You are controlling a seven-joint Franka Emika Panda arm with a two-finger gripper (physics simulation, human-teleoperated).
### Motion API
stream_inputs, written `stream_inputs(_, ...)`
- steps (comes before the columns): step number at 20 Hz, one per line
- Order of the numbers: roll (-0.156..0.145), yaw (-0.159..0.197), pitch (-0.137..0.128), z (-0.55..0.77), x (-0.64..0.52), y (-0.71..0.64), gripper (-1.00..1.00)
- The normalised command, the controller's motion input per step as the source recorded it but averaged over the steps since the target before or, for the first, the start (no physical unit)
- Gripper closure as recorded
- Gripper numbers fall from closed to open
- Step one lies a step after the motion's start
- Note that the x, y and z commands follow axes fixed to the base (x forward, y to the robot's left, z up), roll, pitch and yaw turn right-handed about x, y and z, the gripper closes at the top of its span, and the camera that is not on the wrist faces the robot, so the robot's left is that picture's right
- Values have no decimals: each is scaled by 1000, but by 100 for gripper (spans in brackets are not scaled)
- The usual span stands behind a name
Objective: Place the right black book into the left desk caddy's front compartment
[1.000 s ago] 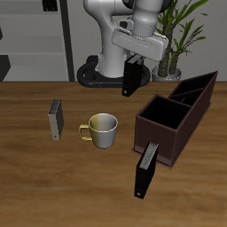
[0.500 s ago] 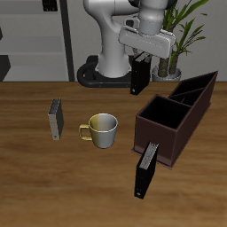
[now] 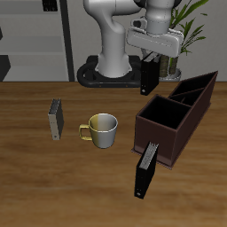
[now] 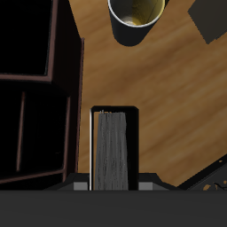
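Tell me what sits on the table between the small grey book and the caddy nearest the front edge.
In the exterior view, only the mug stands between the grey book and the desk caddy; the rest of that stretch is bare wood.

You have a pale yellow-green ceramic mug (image 3: 104, 129) near the table's middle, a small grey book (image 3: 56, 119) upright beside it, and another tall black book (image 3: 145, 169) standing near the table's front edge.

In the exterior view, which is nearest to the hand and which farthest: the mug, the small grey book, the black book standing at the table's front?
From the hand:
1. Mug, mid-table beside the caddy.
2. Small grey book, beyond the mug.
3. Standing black book, near the table's front edge.
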Motion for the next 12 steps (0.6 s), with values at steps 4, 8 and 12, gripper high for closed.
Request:
stream_inputs(4, 27, -7, -16, 14, 69, 150, 100)
stream_inputs(8, 38, -24, -3, 25, 126, 109, 100)
stream_inputs(12, 36, 10, -50, 63, 35, 154, 100)
